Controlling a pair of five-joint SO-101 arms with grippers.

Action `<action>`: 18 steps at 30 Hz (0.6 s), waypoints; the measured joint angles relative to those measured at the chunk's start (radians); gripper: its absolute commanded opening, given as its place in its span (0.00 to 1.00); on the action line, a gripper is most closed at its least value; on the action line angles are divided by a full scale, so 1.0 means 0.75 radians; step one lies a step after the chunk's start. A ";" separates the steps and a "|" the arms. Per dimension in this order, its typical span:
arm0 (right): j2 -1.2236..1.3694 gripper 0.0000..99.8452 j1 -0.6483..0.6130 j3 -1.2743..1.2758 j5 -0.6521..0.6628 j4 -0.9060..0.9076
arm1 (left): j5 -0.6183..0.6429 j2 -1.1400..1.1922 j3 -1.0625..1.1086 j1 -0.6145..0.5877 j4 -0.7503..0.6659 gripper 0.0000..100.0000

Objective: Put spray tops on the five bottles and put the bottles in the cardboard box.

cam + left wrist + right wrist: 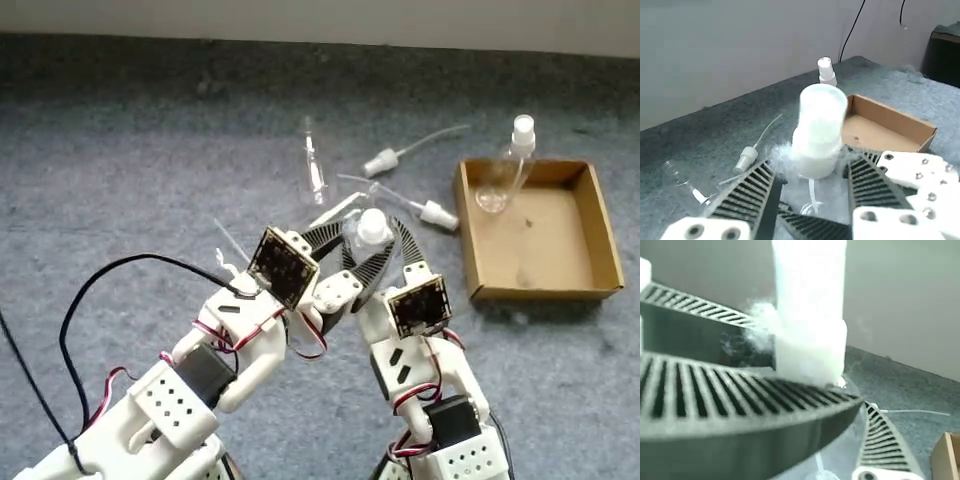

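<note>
A clear bottle [357, 240] with a white spray top [372, 226] stands upright between both grippers in the middle of the carpet. My right gripper [388, 255] is shut on the bottle's body [840, 450], just below the spray top [810, 315]. My left gripper [335, 245] is open, its ribbed fingers [747, 195] spread either side of the spray top [820, 130] with a gap on one side. Another capped bottle [512, 165] leans in the cardboard box [590, 235]. One uncapped bottle [313, 165] lies on its side farther back.
Loose spray tops with long tubes lie on the carpet behind the grippers [385, 160] and near the box's corner [437, 212]. A thin tube [228, 240] lies beside the left arm. A black cable [90, 300] loops at the left.
</note>
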 measured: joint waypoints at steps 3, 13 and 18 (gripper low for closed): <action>-0.004 0.17 -0.002 0.000 0.000 0.000 | 0.000 0.002 0.004 -0.006 0.012 0.15; -0.002 0.17 -0.004 0.000 0.002 0.000 | 0.002 -0.047 0.014 -0.065 0.023 0.15; -0.002 0.17 -0.004 0.000 0.000 0.000 | 0.000 -0.252 0.012 -0.070 0.250 0.15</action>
